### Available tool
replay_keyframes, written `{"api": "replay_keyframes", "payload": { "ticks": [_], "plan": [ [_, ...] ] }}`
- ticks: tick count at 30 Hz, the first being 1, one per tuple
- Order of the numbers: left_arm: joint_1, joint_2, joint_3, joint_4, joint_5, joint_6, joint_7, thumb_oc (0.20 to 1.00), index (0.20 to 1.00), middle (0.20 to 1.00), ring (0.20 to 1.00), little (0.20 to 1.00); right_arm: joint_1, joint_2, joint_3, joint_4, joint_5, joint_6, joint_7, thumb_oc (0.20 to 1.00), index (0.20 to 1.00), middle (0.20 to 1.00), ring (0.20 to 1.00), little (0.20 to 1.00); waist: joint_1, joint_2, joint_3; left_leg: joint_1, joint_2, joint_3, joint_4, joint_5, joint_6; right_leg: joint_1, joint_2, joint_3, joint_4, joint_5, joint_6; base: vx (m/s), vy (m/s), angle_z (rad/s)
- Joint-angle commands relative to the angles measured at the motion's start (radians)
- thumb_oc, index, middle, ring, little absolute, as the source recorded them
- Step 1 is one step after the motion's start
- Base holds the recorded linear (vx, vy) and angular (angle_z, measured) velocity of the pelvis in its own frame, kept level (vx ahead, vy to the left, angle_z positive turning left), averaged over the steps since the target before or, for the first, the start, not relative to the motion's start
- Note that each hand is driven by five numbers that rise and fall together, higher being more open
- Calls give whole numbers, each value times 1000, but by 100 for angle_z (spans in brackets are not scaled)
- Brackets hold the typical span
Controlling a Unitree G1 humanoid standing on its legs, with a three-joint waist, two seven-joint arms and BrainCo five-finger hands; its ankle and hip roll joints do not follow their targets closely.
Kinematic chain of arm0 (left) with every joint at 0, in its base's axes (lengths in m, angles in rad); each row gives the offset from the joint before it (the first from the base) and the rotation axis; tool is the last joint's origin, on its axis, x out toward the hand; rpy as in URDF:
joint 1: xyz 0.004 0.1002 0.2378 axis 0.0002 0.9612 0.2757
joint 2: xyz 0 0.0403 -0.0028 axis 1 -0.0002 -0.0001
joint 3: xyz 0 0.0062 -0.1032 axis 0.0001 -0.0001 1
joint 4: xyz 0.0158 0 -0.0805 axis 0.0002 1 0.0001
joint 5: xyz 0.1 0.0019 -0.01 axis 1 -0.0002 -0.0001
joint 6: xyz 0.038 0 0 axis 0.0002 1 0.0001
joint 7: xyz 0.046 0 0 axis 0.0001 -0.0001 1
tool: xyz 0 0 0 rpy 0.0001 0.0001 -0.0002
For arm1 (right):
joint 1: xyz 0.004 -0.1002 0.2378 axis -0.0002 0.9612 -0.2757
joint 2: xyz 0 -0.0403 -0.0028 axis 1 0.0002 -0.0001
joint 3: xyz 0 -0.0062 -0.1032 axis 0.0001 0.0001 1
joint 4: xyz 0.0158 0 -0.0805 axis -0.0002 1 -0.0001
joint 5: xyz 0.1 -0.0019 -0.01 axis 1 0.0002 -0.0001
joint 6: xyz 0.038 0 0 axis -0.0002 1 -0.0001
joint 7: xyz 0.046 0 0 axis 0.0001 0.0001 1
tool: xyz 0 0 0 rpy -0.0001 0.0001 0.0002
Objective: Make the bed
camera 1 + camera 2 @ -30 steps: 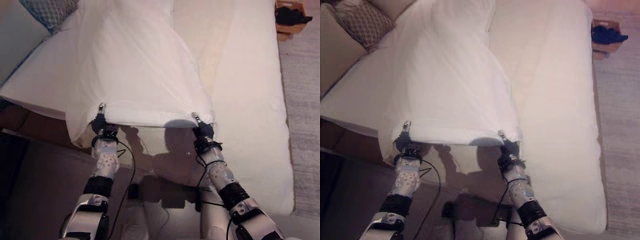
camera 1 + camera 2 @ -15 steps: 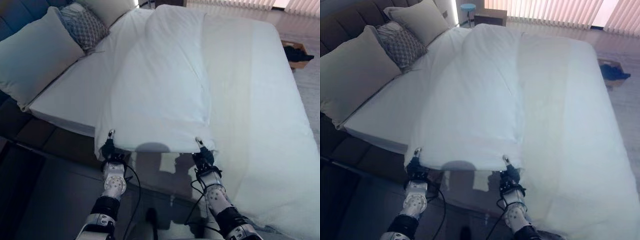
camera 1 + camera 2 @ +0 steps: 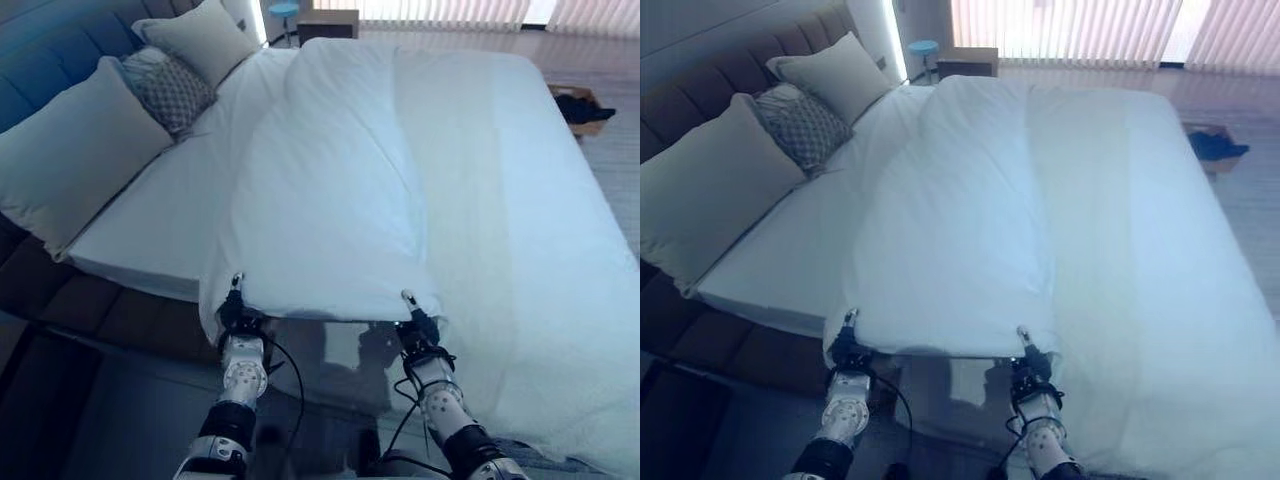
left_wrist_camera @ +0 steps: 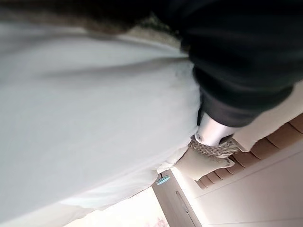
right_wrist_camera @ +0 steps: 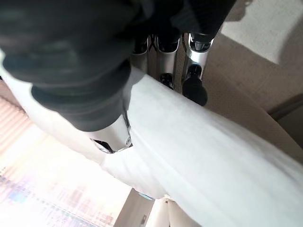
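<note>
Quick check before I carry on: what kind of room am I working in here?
Most likely a bedroom, perhaps a hotel room. A wide bed with a white duvet has pillows against a padded headboard, and vertical blinds cover a window at the far end. Both hands, left hand and right hand, grip the duvet's near edge.

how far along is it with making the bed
Partly done. The white duvet already covers the middle and far side of the mattress. In hand: the left hand and right hand each pinch its near edge, lifted off the bed. Left: the sheet strip beside the pillows is uncovered, and the edge needs laying flat.
</note>
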Motion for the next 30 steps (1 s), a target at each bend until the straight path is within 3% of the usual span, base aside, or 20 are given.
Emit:
{"api": "replay_keyframes", "payload": {
  "ticks": [1,2,3,4,5,7,9,10,12,14,17,19,20,22,24,25,26,30],
  "plan": [
    [29,152,153,-79,-36,-121,0,200,200,200,200,200,16,-36,-59,0,11,-37,-20,200,200,200,200,200,65,-35,-106,51,-91,-40,-20,30,11,56,-250,163,-75,77,172,67,776,-89],
    [38,147,134,-59,-23,-105,-12,200,200,200,200,200,40,-42,-61,-9,-20,-11,-15,200,200,200,200,200,61,-45,-113,73,-147,49,-28,-48,30,58,-344,139,-105,238,197,69,778,-90],
    [38,147,134,-59,-23,-105,-12,200,200,200,200,200,40,-41,-61,-10,-20,-11,-15,200,200,200,200,200,63,-47,-115,69,-150,51,-29,-44,31,55,-348,142,-111,244,199,-51,781,-56],
    [47,146,131,-61,-16,-106,-19,200,200,200,200,200,44,-44,-54,-13,-31,-5,-15,200,200,200,200,200,70,-48,-103,70,-181,68,-25,-56,50,14,-370,134,-110,328,183,-130,474,-24],
    [48,149,128,-56,-12,-110,-18,200,200,200,200,200,41,-37,-47,-9,-29,-8,-12,200,200,200,200,200,78,-42,-89,72,-193,104,-49,-45,63,-21,-375,91,-107,360,168,-190,668,-27],
    [42,160,127,-31,7,-107,-7,200,200,200,200,200,46,-9,-44,16,-11,-16,-7,200,200,200,200,200,84,-24,-72,81,-195,145,-115,-17,72,-37,-360,-38,-93,316,157,-194,603,-54],
    [45,163,122,-36,16,-103,-14,200,200,200,200,200,49,-2,-31,24,0,-20,2,200,200,200,200,200,72,-8,-62,92,-211,164,-171,19,89,-52,-243,-60,1,197,130,-157,544,-26],
    [45,167,119,-34,27,-99,-15,200,200,200,200,200,51,2,-26,32,8,-21,8,200,200,200,200,200,75,-5,-58,98,-221,183,-191,33,90,-54,-206,-91,32,150,124,-149,485,19],
    [65,170,141,-45,34,-92,-9,200,200,200,200,200,57,11,-8,44,15,-21,17,200,200,200,200,200,103,-8,-49,110,-246,220,-217,51,95,-27,-151,-223,76,54,97,-140,405,-3],
    [90,166,165,-46,34,-91,-1,200,200,200,200,200,63,22,3,72,21,-18,23,200,200,200,200,200,120,-22,-46,133,-269,250,-236,58,95,11,-92,-254,44,9,84,-83,237,-66],
    [115,149,176,-46,25,-98,-2,200,200,200,200,200,65,21,7,94,31,-24,20,200,200,200,200,200,127,-43,-54,122,-308,269,-221,61,95,39,1,-211,-34,4,74,-81,131,-86],
    [133,132,177,-38,25,-99,1,200,200,200,200,200,64,19,10,100,36,-30,8,200,200,200,200,200,130,-47,-58,110,-327,269,-201,57,96,77,20,-168,-142,14,56,-84,81,-18],
    [147,125,170,-34,27,-93,-5,200,200,200,200,200,65,7,14,99,28,-33,6,200,200,200,200,200,122,-44,-58,89,-332,263,-167,53,99,71,41,-120,-135,16,40,-76,84,26],
    [175,100,180,-44,13,-94,-11,200,200,200,200,200,79,1,7,97,26,-34,2,200,200,200,200,200,127,-48,-48,62,-342,261,-118,49,86,81,34,-124,-163,34,32,-95,66,43],
    [182,85,184,-46,4,-92,-11,200,200,200,200,200,79,-13,5,95,12,-36,-2,200,200,200,200,200,149,-50,-12,-7,-365,185,-24,39,79,65,27,-102,-161,50,32,-153,42,19],
    [182,85,184,-46,4,-92,-11,200,200,200,200,200,78,-13,4,95,12,-36,-2,200,200,200,200,200,148,-49,-12,-8,-365,185,-22,38,79,64,27,-103,-161,50,32,-168,102,9],
    [195,66,192,-23,-10,-85,-8,200,200,200,200,200,79,-24,-10,105,4,-31,1,200,200,200,200,200,141,-56,-2,-18,-336,167,26,-9,86,42,-4,-105,-161,61,49,-102,131,16],
    [232,50,166,13,-1,-61,-9,200,200,200,200,200,92,-31,-37,131,-6,-21,-2,200,200,200,200,200,123,-26,-32,21,-297,146,-129,30,113,15,-3,-103,-177,67,59,-2,176,-11]
  ]
}}
